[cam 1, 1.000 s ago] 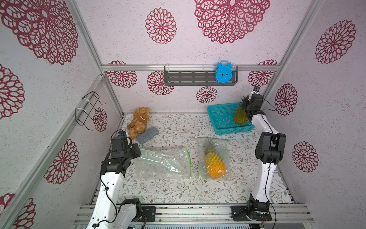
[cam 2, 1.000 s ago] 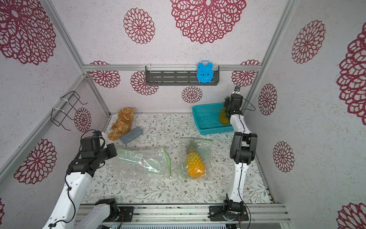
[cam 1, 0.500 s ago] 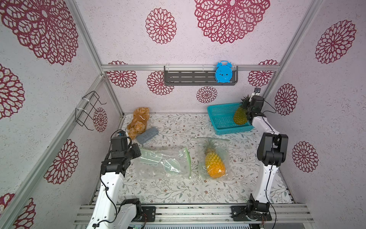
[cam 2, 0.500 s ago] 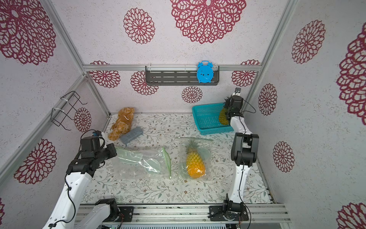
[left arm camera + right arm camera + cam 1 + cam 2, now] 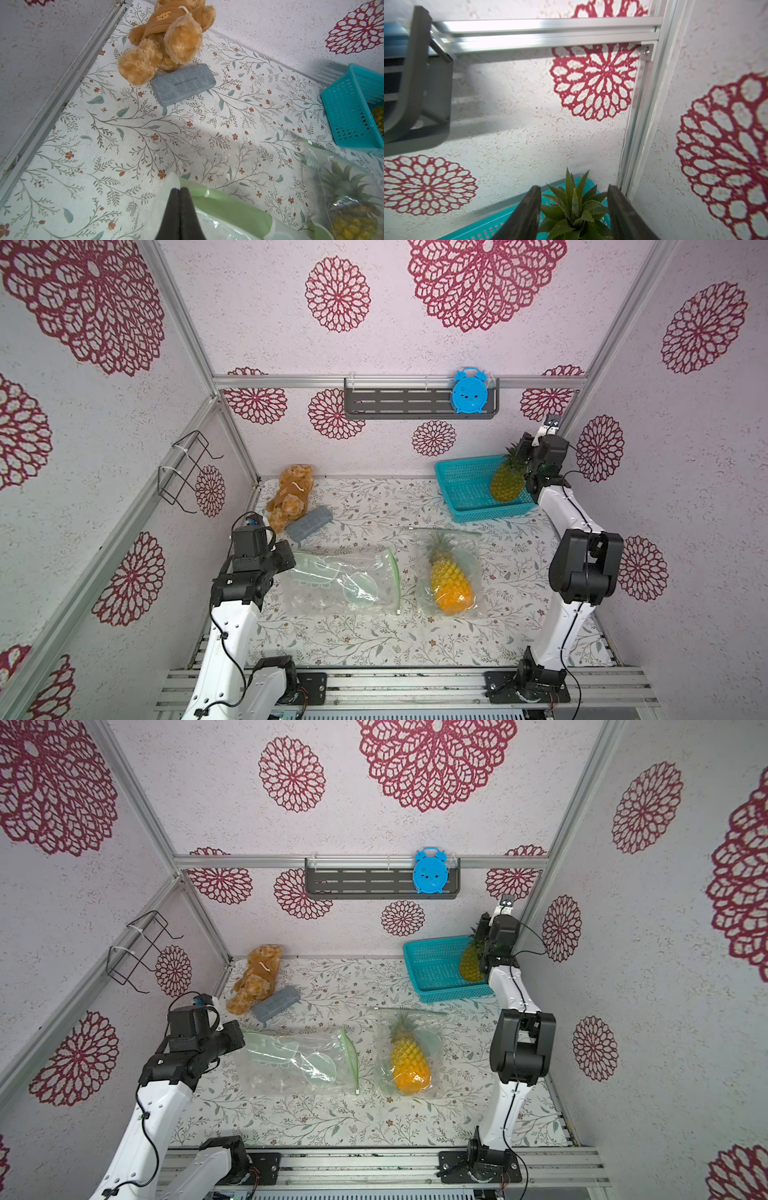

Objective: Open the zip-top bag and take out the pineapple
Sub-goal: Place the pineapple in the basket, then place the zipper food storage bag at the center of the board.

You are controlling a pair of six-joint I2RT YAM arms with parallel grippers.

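While L gripper (image 5: 179, 189) pinches empty bag (image 5: 340, 585), R gripper (image 5: 574, 187), jaws apart, straddles pineapple crown (image 5: 572, 209).

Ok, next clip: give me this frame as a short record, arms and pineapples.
left end effector: shut on edge of empty zip-top bag
right end effector: open, jaws either side of basket pineapple crown
basket pineapple: crown up in teal basket
bagged pineapple: lying inside second zip-top bag, mid-table
bystanders: teddy bear, gray case

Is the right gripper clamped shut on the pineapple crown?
No; the right gripper is open, its jaws standing apart either side of the pineapple crown.
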